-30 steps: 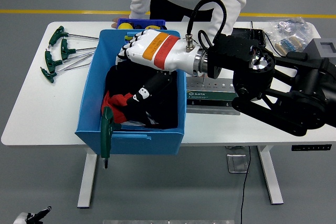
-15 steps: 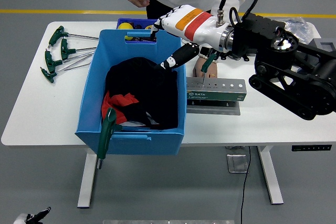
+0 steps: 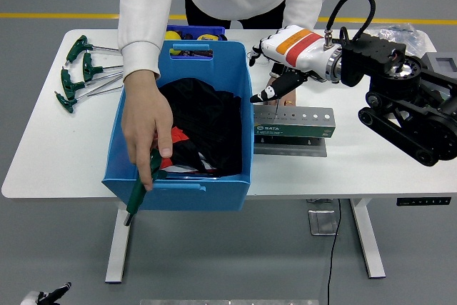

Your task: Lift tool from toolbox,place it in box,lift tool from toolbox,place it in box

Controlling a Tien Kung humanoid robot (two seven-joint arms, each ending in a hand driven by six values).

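While the person's hand (image 3: 146,136) grips the green-handled tool (image 3: 142,185) hanging over the blue box's (image 3: 121,133) front rim, the right hand (image 3: 285,69) hovers above the SATA tool rack (image 3: 294,122), fingers loosely curled and empty, apparently positioned for another pick.

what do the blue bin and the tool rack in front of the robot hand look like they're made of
Blue bin: probably molded plastic, given its uniform colour, smooth walls and molded handle slot. Tool rack: seemingly metal, with a dull grey finish and a drilled row of holes; the green label strip's material is unclear.
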